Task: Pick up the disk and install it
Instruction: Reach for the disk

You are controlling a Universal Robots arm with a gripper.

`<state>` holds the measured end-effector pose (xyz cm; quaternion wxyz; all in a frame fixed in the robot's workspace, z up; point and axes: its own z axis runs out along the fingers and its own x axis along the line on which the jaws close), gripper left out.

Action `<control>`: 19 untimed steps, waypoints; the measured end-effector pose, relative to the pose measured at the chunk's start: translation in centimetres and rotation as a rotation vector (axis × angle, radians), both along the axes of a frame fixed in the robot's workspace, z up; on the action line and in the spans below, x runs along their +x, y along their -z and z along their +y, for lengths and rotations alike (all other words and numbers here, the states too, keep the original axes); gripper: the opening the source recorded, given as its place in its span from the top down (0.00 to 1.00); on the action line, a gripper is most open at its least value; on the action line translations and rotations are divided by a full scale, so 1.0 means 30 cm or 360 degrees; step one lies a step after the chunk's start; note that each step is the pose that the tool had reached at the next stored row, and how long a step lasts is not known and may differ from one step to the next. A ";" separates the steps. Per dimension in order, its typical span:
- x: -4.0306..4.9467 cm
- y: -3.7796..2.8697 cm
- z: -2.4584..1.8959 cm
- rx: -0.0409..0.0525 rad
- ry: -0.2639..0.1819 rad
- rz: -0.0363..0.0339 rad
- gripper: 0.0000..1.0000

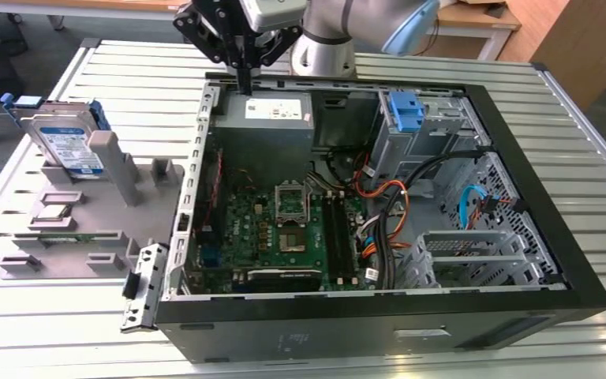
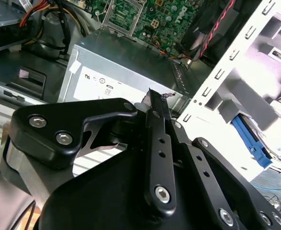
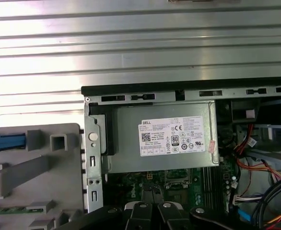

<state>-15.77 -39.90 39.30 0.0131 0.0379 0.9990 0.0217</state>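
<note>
The disk point(image 1: 69, 144), a silver drive with a white-and-blue label in a blue carrier, stands upright in the grey fixture point(image 1: 92, 213) at the exterior view's left. A blue strip of its carrier point(image 3: 6, 142) shows in the first wrist view. My gripper point(image 1: 244, 87) hangs over the back edge of the open computer case point(image 1: 387, 308), just above the grey power supply point(image 1: 269, 110). Its black fingers point(image 2: 154, 103) are pressed together with nothing between them. The gripper is well to the right of the disk and apart from it.
The case lies on its side on the slatted metal table point(image 1: 61, 332). Inside are a green motherboard point(image 1: 282, 229), loose orange and black cables point(image 1: 387, 197), a blue bracket point(image 1: 403, 110) in the drive bay and a metal cage point(image 1: 472, 249). The fixture carries several grey posts point(image 1: 114, 166).
</note>
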 end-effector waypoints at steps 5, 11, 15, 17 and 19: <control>-0.033 0.001 0.000 0.0000 0.0000 0.0000 0.89; -0.072 0.002 0.000 0.0000 0.0000 0.0000 0.89; -0.096 0.002 0.000 0.0000 0.0000 0.0000 0.89; -0.107 0.003 0.000 0.0000 0.0000 0.0000 0.89; -0.118 0.003 0.000 0.0000 0.0000 0.0000 0.89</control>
